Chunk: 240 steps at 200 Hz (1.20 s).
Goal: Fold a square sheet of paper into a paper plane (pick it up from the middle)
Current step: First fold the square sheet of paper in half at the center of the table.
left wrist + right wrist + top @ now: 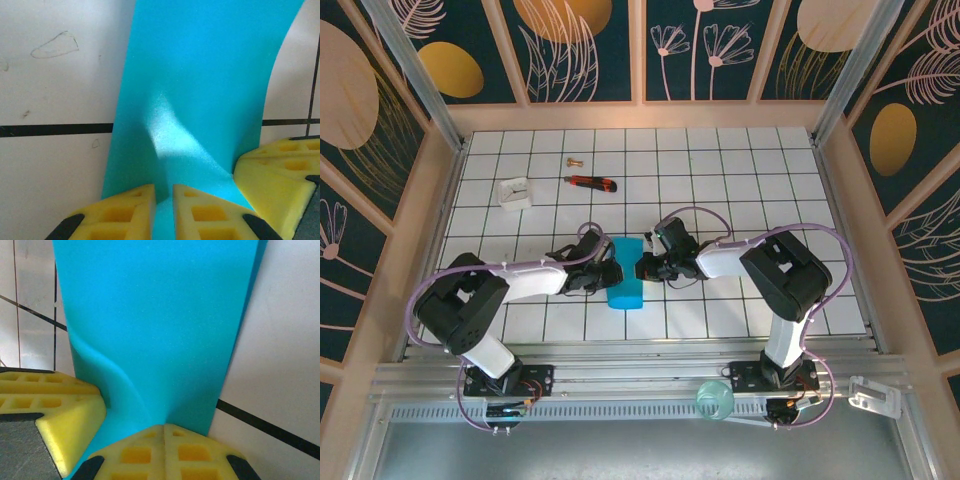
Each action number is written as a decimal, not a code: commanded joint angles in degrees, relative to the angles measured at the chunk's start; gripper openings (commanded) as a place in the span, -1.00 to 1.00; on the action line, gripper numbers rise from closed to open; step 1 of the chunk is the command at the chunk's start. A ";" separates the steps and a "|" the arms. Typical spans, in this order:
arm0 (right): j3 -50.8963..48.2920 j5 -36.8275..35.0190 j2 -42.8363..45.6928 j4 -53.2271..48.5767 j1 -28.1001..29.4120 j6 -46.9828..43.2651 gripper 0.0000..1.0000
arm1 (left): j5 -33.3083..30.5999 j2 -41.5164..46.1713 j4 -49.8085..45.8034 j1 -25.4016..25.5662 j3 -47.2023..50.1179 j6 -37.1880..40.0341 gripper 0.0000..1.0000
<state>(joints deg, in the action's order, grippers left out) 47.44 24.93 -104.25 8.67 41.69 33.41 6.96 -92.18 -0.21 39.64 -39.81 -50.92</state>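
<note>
Clamped on paper (200, 75) by left gripper (162, 195) and right gripper (164, 432). Avoid uneven pulling: likely to tear or crease crookedly where buckled ahead of the jaws.

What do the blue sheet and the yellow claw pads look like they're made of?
The sheet looks like thin, fairly matte paper, teal: it buckles into soft ridges where the left claw pinches it. Its pads look like yellow rubber or soft plastic, moulded with square pockets; I cannot tell which.
</note>
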 commanded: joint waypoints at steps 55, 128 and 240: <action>-3.89 -9.02 -4.17 -9.81 0.02 -1.20 -1.00 | 0.69 4.42 2.69 -3.20 -0.97 0.31 -0.45; -3.51 -9.37 -4.17 -10.31 -0.03 -1.42 -1.00 | 6.25 -2.70 6.18 -5.26 -4.00 2.63 -0.54; -3.67 -9.56 -3.74 -10.69 -0.10 -1.75 -1.00 | 3.86 -4.12 3.49 -7.47 -5.36 5.12 -0.49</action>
<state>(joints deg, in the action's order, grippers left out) 47.44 24.47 -104.14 8.60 41.69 33.34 10.04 -95.77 4.21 32.56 -43.03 -47.35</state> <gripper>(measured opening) 0.045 0.253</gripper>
